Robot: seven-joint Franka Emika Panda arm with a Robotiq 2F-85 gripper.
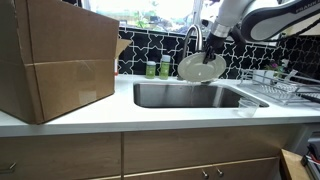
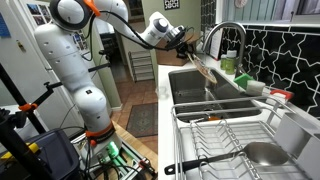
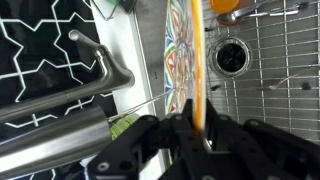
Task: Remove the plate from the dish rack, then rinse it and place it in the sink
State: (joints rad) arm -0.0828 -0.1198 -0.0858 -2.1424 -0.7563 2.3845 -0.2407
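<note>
Gripper [image 3: 200, 135] fingers [image 3: 160, 145] clamped on plate [image 3: 201, 60] rim. Plate upright, edge-on in wrist view, held above sink [image 1: 190, 97], just beside faucet [image 1: 193, 38]. Drain [image 3: 230, 55] beneath. Dish rack [image 1: 272, 90] right beside sink on counter; cardboard box [image 1: 55, 60] at opposite end. Arm [image 2: 125, 22] stretched over basin, wrist angled down.

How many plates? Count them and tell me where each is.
1. The plate hangs over the sink, gripped at its rim by the gripper. No plate shows in the rack, but parts of it are hidden.
</note>
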